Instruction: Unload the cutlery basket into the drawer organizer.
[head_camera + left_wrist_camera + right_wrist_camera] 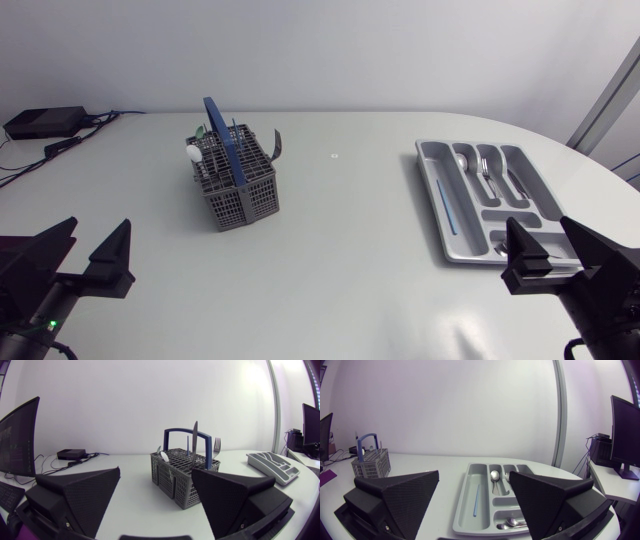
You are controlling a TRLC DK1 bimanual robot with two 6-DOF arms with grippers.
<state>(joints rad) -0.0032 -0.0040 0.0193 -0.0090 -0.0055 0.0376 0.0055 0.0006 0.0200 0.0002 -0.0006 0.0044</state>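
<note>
Head view: nearest the camera, the left hand (pixel 98 235) and the right hand (pixel 540 228) are held well above the counter (pixel 340 270). Both have their fingers spread wide and are gripping nothing.

Ahead of the left hand, the grey basket (pixel 238 185) is standing upright, and its blue handle (pixel 222 135) is arching over the middle. A knife (pixel 194 442) and a fork (pixel 216 447) are sticking up above the rim, with a pale spoon (pixel 164 456) sitting lower. These pieces are likely stiff, light and slick. The best hold is probably on the part showing above the rim, pinching the flat faces and drawing straight up. The handle is crowding the knife, and the light basket may be lifting or tipping if a piece snags in the mesh.

Ahead of the right hand, the organizer (pixel 432 190) is lying flat, well apart from the basket. It is already carrying a spoon (pixel 462 160), forks (pixel 487 170) and a blue stick (pixel 447 205) in the long slot. A broad open stretch of counter is lying between the two, giving room for carrying. The organizer is sitting near the counter's curved right edge, so placing there is calling for care.
</note>
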